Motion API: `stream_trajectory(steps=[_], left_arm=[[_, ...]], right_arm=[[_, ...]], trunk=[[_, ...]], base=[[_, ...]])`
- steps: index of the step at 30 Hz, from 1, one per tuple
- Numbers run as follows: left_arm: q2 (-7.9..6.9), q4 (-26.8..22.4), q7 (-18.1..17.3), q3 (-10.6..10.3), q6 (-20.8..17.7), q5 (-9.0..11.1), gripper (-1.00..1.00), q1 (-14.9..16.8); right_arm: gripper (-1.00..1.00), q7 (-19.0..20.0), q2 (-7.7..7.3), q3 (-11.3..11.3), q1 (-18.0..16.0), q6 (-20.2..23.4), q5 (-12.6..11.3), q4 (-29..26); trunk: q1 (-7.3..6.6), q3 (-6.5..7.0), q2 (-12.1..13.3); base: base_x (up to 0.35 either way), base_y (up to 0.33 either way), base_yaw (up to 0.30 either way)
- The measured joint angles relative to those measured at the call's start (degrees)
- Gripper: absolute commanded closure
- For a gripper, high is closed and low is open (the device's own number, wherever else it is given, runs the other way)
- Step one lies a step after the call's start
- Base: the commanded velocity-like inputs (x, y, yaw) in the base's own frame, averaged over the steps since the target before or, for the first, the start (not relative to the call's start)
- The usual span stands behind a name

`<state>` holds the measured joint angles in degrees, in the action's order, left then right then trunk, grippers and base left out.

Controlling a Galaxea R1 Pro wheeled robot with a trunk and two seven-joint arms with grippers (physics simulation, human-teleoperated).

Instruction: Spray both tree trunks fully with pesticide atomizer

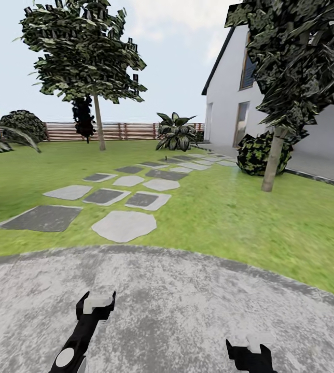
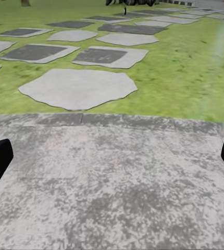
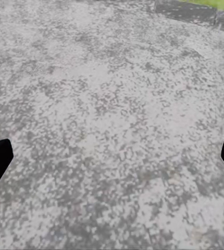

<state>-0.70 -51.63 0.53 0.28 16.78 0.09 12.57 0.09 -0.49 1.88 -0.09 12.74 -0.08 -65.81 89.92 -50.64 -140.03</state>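
Both of my grippers — left gripper, right gripper — hang spread and empty over speckled paving, with one tree trunk far left by the fence and another trunk nearer right — atomizer unseen.

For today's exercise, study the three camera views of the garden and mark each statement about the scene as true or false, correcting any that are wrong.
1. Both grippers are empty. True: the left gripper and right gripper hang open over the grey paved area.
2. The stepping stones cross the lawn toward the house. True.
3. The near tree trunk stands on the paving. False: it rises from the grass beside a dark bush.
4. The wooden fence runs just in front of the grippers. False: it borders the far side of the lawn.
5. The far tree trunk lies flat. False: it stands upright.
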Motion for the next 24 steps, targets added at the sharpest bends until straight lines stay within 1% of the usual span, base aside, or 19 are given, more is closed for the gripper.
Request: stream_trajectory(steps=[2,5,24], left_arm=[[0.0,0.0,0.0,-0.01,0.0,0.0,-1.0,0.0],[0.0,-0.01,0.0,-0.01,-0.01,0.0,-1.0,0.0],[0.0,0.03,0.0,-0.02,0.01,0.0,-1.0,0.0]], right_arm=[[-1.0,0.0,0.03,0.04,0.0,0.0,-0.08,0.04],[-1.0,0.0,0.04,0.03,0.0,0.0,-0.15,0.05],[-1.0,0.0,0.07,0.06,0.0,-0.35,-0.17,0.07]], trunk=[[0.0,0.0,0.0],[0.0,0.0,0.0],[0.0,0.0,0.0]], base=[[0.335,0.0,-0.212],[0.335,0.0,-0.067],[0.335,0.0,-0.003]])
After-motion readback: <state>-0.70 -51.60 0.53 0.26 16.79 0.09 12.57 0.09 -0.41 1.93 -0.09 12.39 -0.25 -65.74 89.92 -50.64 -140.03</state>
